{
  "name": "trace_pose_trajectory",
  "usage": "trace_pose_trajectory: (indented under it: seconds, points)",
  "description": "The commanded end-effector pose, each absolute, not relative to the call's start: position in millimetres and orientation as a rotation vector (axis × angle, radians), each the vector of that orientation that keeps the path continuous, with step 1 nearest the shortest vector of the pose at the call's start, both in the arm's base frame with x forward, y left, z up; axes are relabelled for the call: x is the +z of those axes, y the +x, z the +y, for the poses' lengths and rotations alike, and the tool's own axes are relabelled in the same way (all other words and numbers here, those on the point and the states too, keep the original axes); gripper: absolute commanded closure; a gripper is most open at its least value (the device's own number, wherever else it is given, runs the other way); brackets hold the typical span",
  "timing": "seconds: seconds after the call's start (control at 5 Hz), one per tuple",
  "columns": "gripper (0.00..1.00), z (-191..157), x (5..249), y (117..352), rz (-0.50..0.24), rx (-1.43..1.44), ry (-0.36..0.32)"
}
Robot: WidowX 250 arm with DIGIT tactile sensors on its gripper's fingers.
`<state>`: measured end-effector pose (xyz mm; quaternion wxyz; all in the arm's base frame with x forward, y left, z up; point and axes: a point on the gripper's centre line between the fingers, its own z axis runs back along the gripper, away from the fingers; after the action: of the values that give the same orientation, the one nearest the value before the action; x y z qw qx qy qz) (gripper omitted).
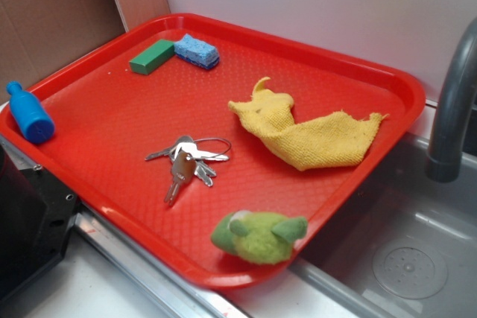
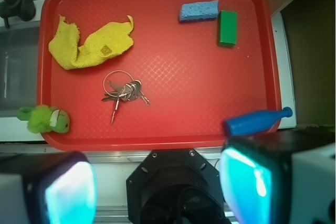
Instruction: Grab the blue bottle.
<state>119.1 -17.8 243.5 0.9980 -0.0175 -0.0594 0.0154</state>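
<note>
Blue bottle (image 2: 256, 121) lies on its side across the tray (image 2: 157, 140) rim at lower right of the wrist frame, cap end pointing right past the rim, long axis near horizontal with a slight upward tilt to the right. Gripper (image 2: 157, 184) sits at the bottom edge, fingers (image 2: 68, 190) wide apart, holding nothing, touching nothing. Bottle is just above the right finger, so off to the right of gripper centre. Judgement: a shift right and forward is needed before closing. Keys (image 2: 123, 94), cloth (image 2: 89, 45), sponge (image 2: 198, 10) lie well apart from it.
</note>
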Motion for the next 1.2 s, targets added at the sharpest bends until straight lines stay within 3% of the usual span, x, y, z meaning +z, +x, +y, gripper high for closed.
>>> trace_pose_trajectory:
  seconds: [0.0, 0.2, 0.4, 0.6, 1.0]
  points:
    - [0.00, -18, 244, 119, -0.119, 0.031, -0.035]
    - [0.00, 32, 194, 131, -0.052, 0.274, 0.062]
    - [0.00, 86, 168, 130, -0.077, 0.524, 0.125]
    - [0.00, 108, 146, 108, -0.048, 0.773, 0.131]
    - [0.00, 108, 146, 108, -0.048, 0.773, 0.131]
